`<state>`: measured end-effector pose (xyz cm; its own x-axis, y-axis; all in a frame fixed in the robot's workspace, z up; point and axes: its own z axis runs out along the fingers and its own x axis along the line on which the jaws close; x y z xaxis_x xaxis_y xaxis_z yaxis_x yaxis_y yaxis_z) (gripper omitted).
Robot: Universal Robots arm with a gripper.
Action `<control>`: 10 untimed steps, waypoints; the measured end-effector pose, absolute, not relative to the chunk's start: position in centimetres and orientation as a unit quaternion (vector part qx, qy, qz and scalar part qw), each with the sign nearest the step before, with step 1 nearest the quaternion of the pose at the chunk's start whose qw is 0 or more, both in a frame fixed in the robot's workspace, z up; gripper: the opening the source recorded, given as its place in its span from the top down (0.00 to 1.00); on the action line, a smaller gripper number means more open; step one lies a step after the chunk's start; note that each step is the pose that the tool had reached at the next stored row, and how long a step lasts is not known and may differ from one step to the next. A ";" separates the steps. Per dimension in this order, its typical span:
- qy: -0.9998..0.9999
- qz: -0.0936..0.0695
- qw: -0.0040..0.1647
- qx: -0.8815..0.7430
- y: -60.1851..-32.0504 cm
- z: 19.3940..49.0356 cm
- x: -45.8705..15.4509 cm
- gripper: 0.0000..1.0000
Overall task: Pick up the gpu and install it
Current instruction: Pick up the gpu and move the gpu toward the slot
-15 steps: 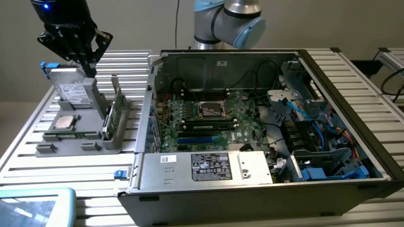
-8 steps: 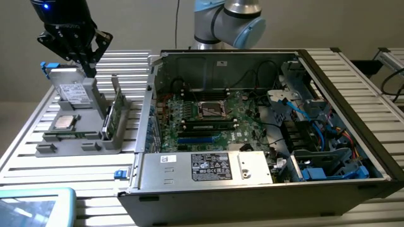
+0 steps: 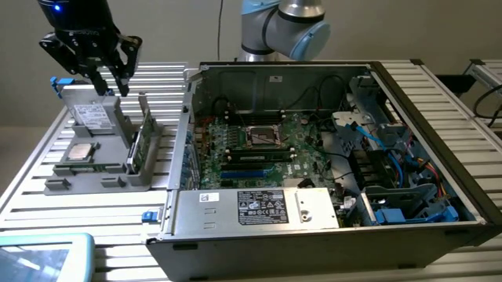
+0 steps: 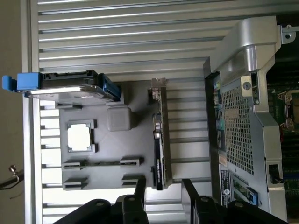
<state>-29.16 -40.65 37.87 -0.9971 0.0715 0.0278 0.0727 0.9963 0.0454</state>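
Up in the exterior view's upper left, the black two-finger gripper (image 3: 114, 89) hangs with its jaws half open and nothing between them. Below it, toward that view's right, the gpu (image 3: 140, 144), a thin green circuit card with a silver end bracket, stands on edge in the grey slotted holder (image 3: 79, 179). In the wrist view, the gpu's (image 4: 159, 140) long edge points almost straight into the gap of the gripper (image 4: 163, 189). Close by on the holder are the silver boxy drive (image 3: 94, 114) and the small square silver chip (image 3: 81, 151). The open black computer case (image 3: 439, 176) waits to the right.
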 end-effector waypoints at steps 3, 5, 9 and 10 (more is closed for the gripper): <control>-0.999 -0.023 0.013 -0.034 -40.6 37.6 -29.2 0.46; -0.999 -0.023 0.013 -0.030 -40.6 37.2 -29.4 0.46; -0.999 -0.023 0.013 -0.024 -40.6 36.5 -29.7 0.46; -0.999 -0.023 0.013 -0.024 -40.7 36.3 -29.7 0.46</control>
<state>-29.74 -40.65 36.29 -0.9985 0.0466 0.0279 0.0478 0.9978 0.0454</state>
